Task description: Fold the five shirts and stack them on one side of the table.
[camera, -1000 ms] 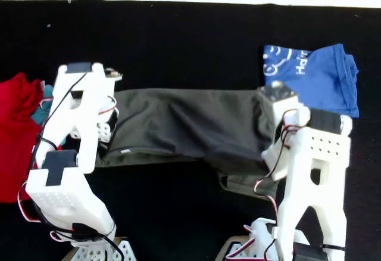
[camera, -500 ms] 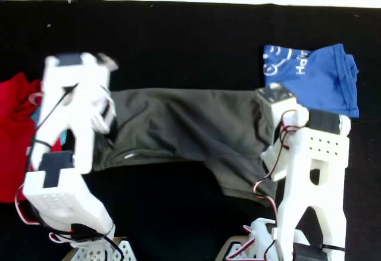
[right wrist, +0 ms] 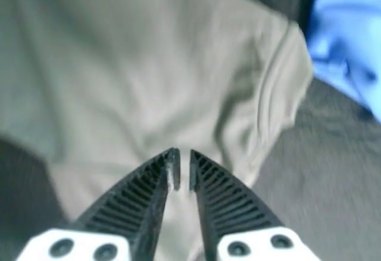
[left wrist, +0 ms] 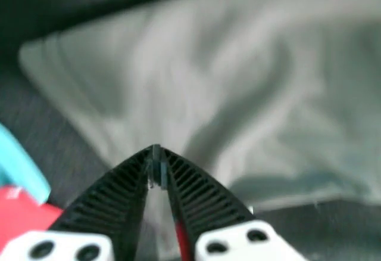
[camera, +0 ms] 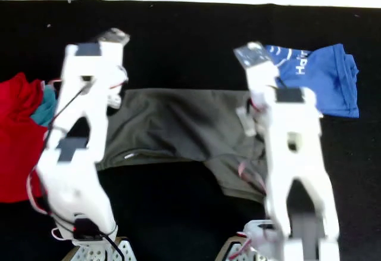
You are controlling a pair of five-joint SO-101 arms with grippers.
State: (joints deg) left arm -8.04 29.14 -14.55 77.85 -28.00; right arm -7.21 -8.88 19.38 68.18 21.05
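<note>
I have the grey shirt (camera: 178, 124) lying crosswise in the middle of the black tabletop (camera: 178, 34). The left gripper (left wrist: 156, 167) has its fingers clenched on nothing near the shirt's left end. The right gripper (right wrist: 180, 168) fingers are slightly open above the right end. A blue shirt (camera: 324, 76) lies far right. A red shirt (camera: 15, 136) and a teal shirt (camera: 44, 109) are at the left edge.
</note>
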